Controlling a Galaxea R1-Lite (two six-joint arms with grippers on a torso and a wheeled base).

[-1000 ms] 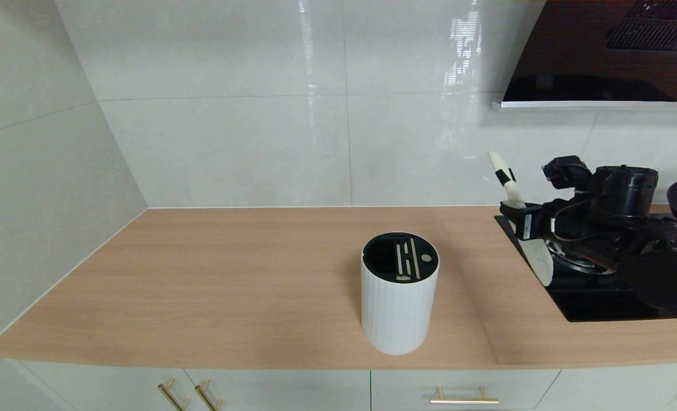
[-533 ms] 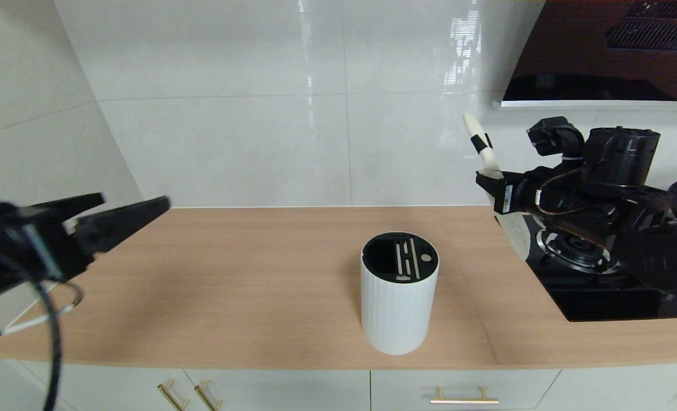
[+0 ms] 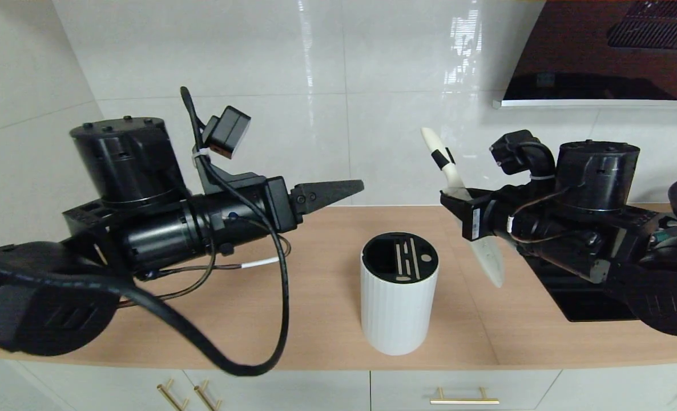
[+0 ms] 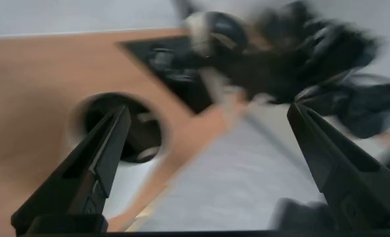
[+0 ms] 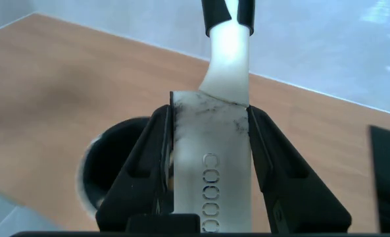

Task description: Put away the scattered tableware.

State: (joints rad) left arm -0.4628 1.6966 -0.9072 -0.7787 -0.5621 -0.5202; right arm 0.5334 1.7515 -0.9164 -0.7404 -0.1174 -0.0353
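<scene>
We've got the knife (image 3: 485, 255) clamped by the blade in the right gripper (image 3: 458, 208), tip down in the air just right of the upright holder (image 3: 399, 297) on the counter (image 3: 230, 308), left gripper (image 3: 330, 193) spread wide, empty.

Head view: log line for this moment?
right gripper: shut on white utensil, blade down | left gripper: open, empty | slotted holder: upright on counter, between grippers
</scene>
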